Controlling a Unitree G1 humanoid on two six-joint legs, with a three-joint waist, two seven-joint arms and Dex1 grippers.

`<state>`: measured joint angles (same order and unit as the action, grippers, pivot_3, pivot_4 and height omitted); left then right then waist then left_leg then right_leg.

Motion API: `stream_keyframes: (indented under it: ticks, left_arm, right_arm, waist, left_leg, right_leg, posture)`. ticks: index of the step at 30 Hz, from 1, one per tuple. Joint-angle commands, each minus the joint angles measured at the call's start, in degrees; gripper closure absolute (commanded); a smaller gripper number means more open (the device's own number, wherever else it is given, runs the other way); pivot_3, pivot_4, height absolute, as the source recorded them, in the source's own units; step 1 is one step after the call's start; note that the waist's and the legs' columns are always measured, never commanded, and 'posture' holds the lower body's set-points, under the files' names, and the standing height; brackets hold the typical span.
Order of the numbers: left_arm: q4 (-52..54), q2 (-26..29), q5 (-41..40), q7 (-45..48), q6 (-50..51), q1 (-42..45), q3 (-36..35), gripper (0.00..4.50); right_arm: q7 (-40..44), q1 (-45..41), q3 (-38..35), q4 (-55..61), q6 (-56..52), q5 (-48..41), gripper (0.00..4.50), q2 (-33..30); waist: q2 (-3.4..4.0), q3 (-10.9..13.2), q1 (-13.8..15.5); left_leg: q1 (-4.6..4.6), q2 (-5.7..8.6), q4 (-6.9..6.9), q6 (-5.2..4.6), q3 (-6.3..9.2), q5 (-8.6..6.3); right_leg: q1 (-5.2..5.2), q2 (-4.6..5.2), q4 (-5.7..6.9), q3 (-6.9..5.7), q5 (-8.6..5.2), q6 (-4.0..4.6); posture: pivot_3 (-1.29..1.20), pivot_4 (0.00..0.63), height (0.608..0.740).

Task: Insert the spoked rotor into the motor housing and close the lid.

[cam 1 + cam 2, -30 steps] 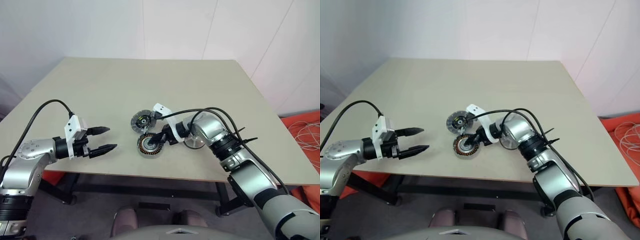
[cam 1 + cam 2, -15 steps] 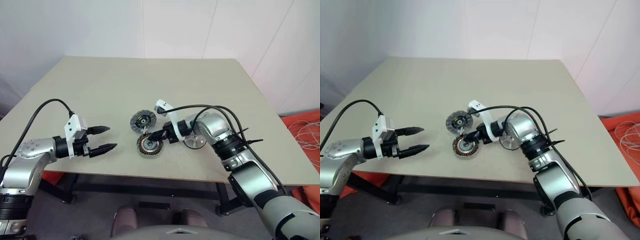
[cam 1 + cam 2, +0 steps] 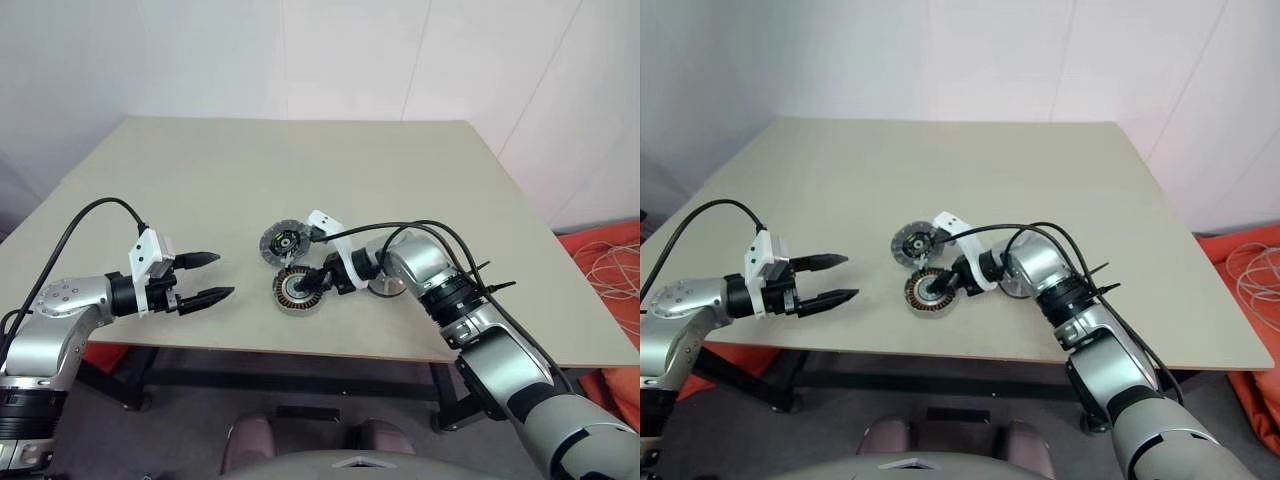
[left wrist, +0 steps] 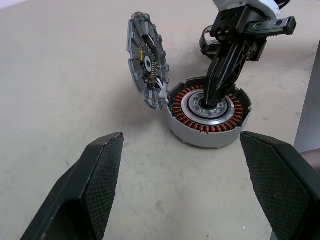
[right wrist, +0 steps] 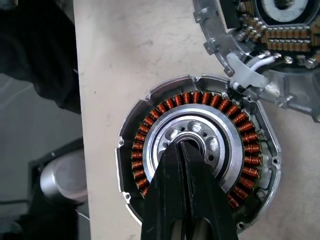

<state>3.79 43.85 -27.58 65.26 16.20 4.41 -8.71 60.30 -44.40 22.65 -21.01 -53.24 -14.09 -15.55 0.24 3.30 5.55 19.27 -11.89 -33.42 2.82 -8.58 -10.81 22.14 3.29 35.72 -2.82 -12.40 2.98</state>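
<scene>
The motor housing (image 3: 299, 290) sits pretty close to the near edge of the beige table (image 3: 300, 170), with loads of bare tabletop behind it and off to both sides. The lid (image 3: 283, 241) is flipped open, joined at the housing's far rim and leaning back, so the copper windings and shiny silver centre are in plain sight.

The right pincer (image 5: 183, 150) is clenched tight, black fingers pressed together with nothing between them, tips poking down at the silver hub in the middle of the housing. The left pincer (image 3: 222, 277) is spread wide and empty, hovering well apart to the left, near the table's front edge.

The spoked rotor (image 3: 388, 285) is mostly hidden behind the right wrist; just a shiny silver bit shows, so the spokes are hard to make out.
</scene>
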Motion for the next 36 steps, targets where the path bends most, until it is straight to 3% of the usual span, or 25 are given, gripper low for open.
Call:
stream_keyframes:
  ticks: [1,10,11,14,17,25,36]
  left_arm:
    - [1.1,0.5,-0.1,-0.5,-0.4,0.7,-1.1,0.55]
    - [1.8,0.4,-1.4,-0.4,0.1,-0.7,-1.9,0.55]
    - [1.6,0.5,-1.8,-0.2,0.1,-0.7,-2.3,0.55]
    - [1.4,0.7,-2.2,0.2,0.3,-0.8,-2.4,0.55]
    - [1.0,0.4,-1.9,0.4,0.0,-0.5,-2.1,0.55]
    - [0.7,0.0,-1.8,0.7,0.1,0.4,-1.4,0.55]
    - [0.7,0.1,-1.8,0.9,0.3,0.5,-1.4,0.55]
  right_arm:
    - [-1.4,-2.2,-8.1,6.0,-4.6,-5.0,4.48,-1.2]
    - [-5.3,3.4,-24.0,18.9,-18.2,-14.8,4.48,-11.9]
    - [-6.5,4.5,-27.1,18.9,-20.4,-15.5,4.30,-13.3]
    - [-8.9,8.4,-33.2,18.6,-25.5,-17.2,3.61,-17.3]
    - [-10.1,12.4,-35.6,18.5,-27.5,-18.0,2.60,-20.2]
    - [-13.1,16.8,-41.3,13.1,-30.0,-19.7,0.02,-21.2]
    - [-16.8,18.4,-42.5,5.2,-27.1,-19.2,0.02,-19.2]
  waist:
    - [0.00,0.0,0.2]
    - [-0.03,0.0,0.5]
    - [-0.03,0.0,0.5]
    - [-0.02,0.0,0.8]
    - [-0.01,0.0,1.4]
    - [0.07,0.0,1.6]
    - [0.07,0.0,1.7]
  left_leg:
    - [0.06,0.00,0.00,0.01,0.00,0.01]
    - [0.37,0.01,0.12,0.01,-0.01,0.02]
    - [0.37,0.02,0.13,0.03,-0.01,0.03]
    - [0.42,0.04,0.12,0.05,-0.02,0.04]
    - [0.38,0.04,0.12,0.05,-0.04,0.04]
    - [0.21,0.04,0.11,0.06,-0.11,0.06]
    - [0.24,0.04,0.13,0.04,-0.10,0.05]
  right_leg:
    - [0.02,0.00,0.01,0.00,0.00,0.00]
    - [0.23,-0.03,-0.15,-0.03,0.11,0.26]
    - [0.24,-0.03,-0.15,-0.04,0.09,0.26]
    - [0.27,-0.01,-0.17,-0.04,-0.02,0.07]
    - [0.25,-0.01,-0.19,-0.04,-0.03,0.05]
    - [0.19,-0.03,-0.17,-0.05,-0.04,0.03]
    - [0.18,-0.02,-0.17,-0.10,-0.04,0.04]
  posture:
    - [0.00,0.000,0.740]
    - [0.00,0.000,0.740]
    - [0.00,0.000,0.740]
    - [0.00,0.000,0.740]
    - [0.00,0.000,0.740]
    - [0.00,0.000,0.740]
    - [0.00,0.000,0.740]
